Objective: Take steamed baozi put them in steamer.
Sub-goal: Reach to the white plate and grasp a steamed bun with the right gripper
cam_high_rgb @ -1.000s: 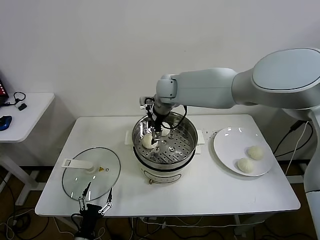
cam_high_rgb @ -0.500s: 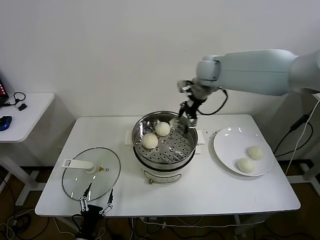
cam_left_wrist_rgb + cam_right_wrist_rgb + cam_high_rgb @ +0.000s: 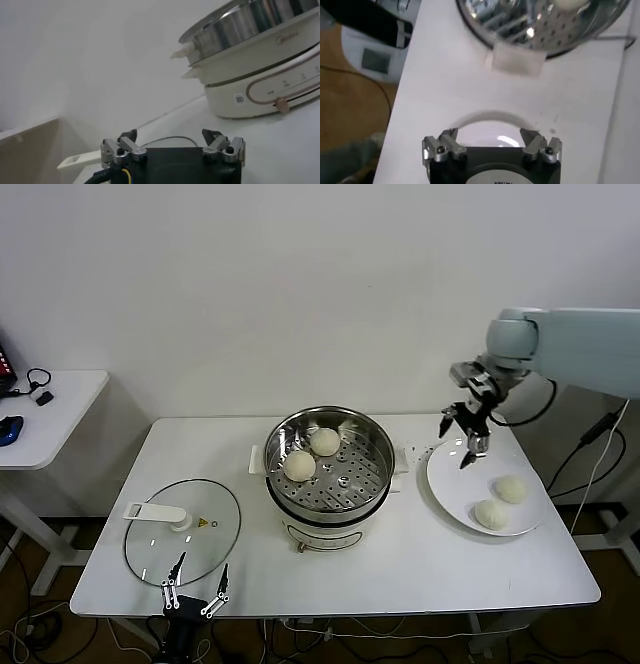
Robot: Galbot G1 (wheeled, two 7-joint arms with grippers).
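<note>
I saw my right gripper (image 3: 466,441) open-jawed above the plate (image 3: 455,484) (seemingly empty), two baozi (image 3: 502,502) just beyond, two in the steamer (image 3: 330,484).

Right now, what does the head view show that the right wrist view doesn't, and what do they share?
Only the head view shows the two steamed baozi on the plate, one behind the other, the glass lid lying at the table's left, and the left gripper parked at the near edge.

Only the right wrist view shows the right gripper from behind, jaws open and empty, with the plate's rim just ahead.

Both show the steamer with baozi inside, the white table and that gripper hanging over the plate.
</note>
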